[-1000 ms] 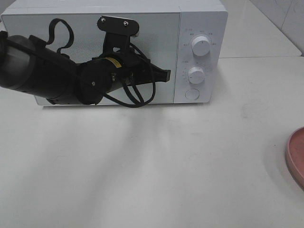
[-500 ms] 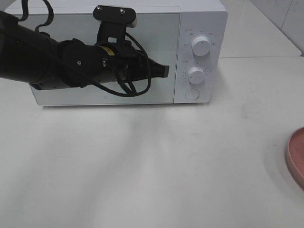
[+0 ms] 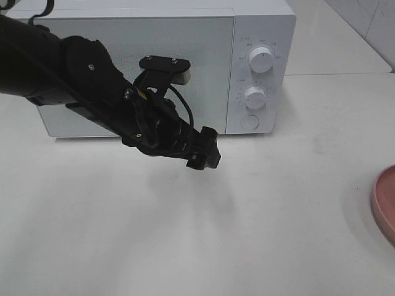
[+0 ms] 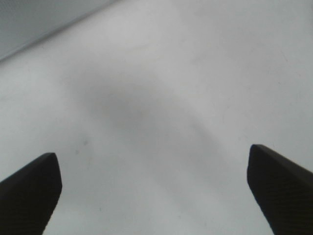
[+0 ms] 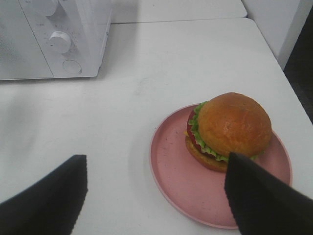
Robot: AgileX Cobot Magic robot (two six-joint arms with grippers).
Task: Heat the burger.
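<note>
The burger (image 5: 232,128) with a golden-brown bun, lettuce and tomato sits on a pink plate (image 5: 168,159) in the right wrist view. My right gripper (image 5: 156,169) is open and empty, its fingers (image 5: 46,196) spread on the near side of the plate. The white microwave (image 3: 185,37) stands at the back with its door shut. My left gripper (image 3: 207,154) hangs over the table in front of the door. In the left wrist view the left gripper (image 4: 154,164) is open and empty above bare table. The burger is out of the exterior view.
The microwave has two knobs (image 3: 261,60) and a round button (image 3: 249,122) on its right panel, and it also shows in the right wrist view (image 5: 54,34). The pink plate's edge (image 3: 384,203) shows at the far right. The table's right edge (image 5: 274,63) lies past the plate.
My left arm has swung down and to the right, from against the microwave door to over the table in front of it. The plate has not moved.
</note>
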